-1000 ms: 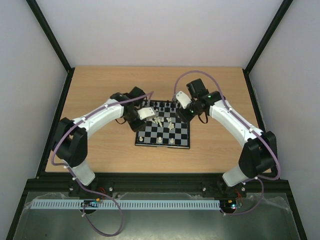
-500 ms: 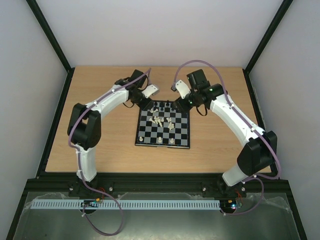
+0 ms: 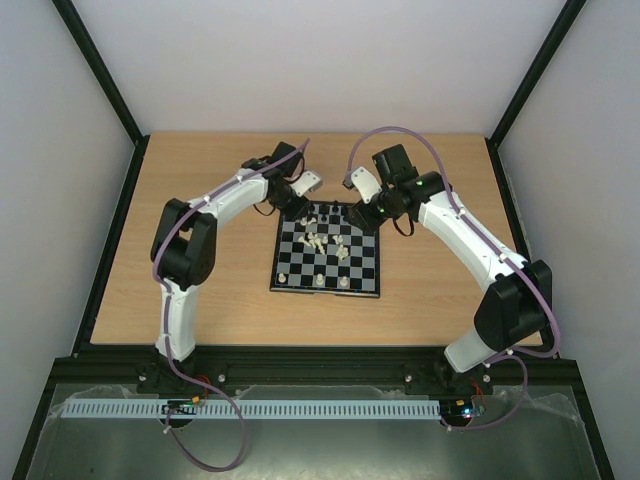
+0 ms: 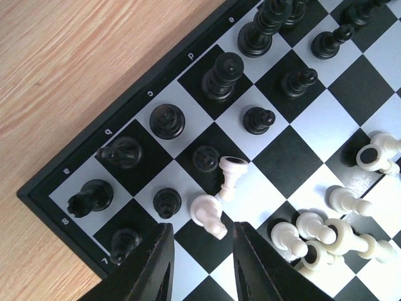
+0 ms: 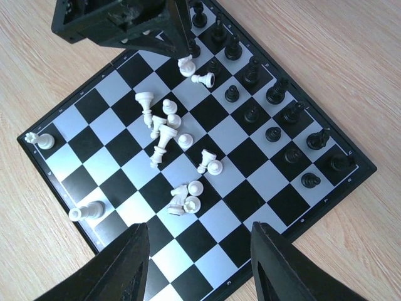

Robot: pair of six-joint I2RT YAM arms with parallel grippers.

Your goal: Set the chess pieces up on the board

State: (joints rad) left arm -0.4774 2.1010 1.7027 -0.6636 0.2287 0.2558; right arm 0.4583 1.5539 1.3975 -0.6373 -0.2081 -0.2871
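The board [image 3: 360,280] lies mid-table, also in the left wrist view [image 4: 44,191] and the right wrist view [image 5: 360,166]. Black pieces [image 4: 221,75] stand in two rows along its far edge [image 5: 274,133]. Cream-white pieces [image 5: 164,132] lie heaped mid-board [image 3: 322,242]. My left gripper [image 4: 203,254] is open and empty over the far left corner [image 3: 301,203], just above a standing white knight [image 4: 208,214] and a fallen white pawn [image 4: 230,177]. It shows in the right wrist view [image 5: 125,22]. My right gripper [image 5: 203,263] is open and empty, high over the far right corner [image 3: 358,211].
Three white pieces [image 5: 88,211] [image 5: 42,140] stand on the board's near row. The wooden table [image 3: 200,290] surrounds the board. Black frame posts [image 3: 100,75] and pale walls [image 3: 60,200] enclose the table.
My left gripper has swung from the board's left side to its far left corner. My right gripper has shifted slightly. The pieces have not moved.
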